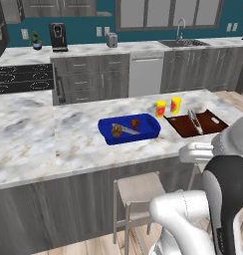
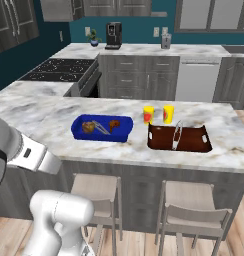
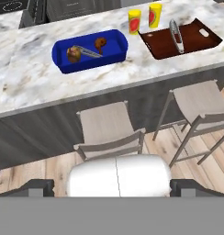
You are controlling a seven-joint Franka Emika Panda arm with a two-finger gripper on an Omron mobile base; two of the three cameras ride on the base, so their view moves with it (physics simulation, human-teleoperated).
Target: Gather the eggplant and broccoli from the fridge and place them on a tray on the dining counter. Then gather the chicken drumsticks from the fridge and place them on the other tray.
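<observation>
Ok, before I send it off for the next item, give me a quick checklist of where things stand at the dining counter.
1. Blue tray on the counter: ok, it sits flat, left of the brown one.
2. Brown tray on the counter: ok, beside the blue one, not touching it.
3. Blue tray load: cannot tell; two brownish pieces and a knife lie in it, too small to identify.
4. Brown tray load: not ok; just tongs lie in it, no food.
5. Two yellow cups behind the trays: ok, upright, clear of both.
6. Gripper: ok, open and empty, back from the counter above the stools.
</observation>
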